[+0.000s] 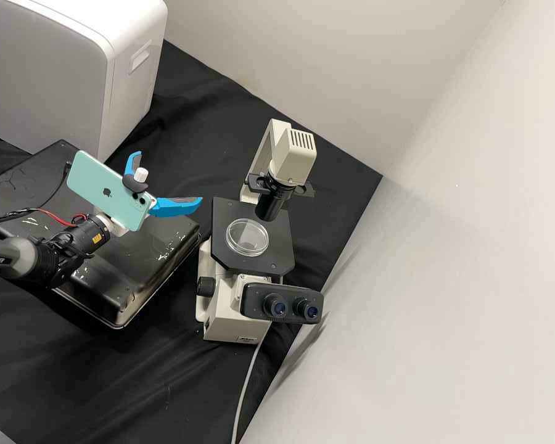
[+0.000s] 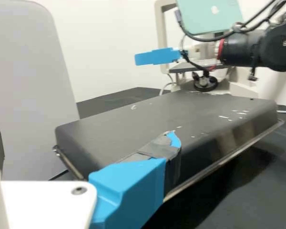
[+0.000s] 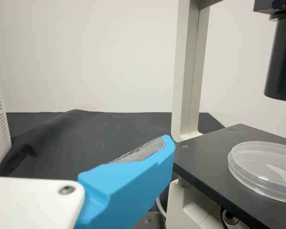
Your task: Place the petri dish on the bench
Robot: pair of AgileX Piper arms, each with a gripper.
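A clear petri dish point(image 1: 247, 237) point(image 3: 264, 164) lies on the black stage point(image 1: 279, 250) of a white microscope, under its dark lens tube point(image 1: 270, 200). My right gripper point(image 1: 168, 177) hovers left of the stage at about dish height, open, nothing between its blue fingers point(image 3: 133, 171). It carries a mint-green phone point(image 1: 108, 191) on its wrist. My left gripper point(image 2: 83, 133) is open low beside a black metal tray point(image 2: 181, 124), with the right arm's blue finger point(image 2: 157, 56) farther off above that tray.
The black tray point(image 1: 135, 271) lies left of the microscope, under the right arm. A white box appliance point(image 1: 74, 68) stands at the back left. The eyepieces point(image 1: 290, 305) jut toward the front. A pale wall runs along the bench's right edge. Bare black bench point(image 1: 105, 382) lies in front.
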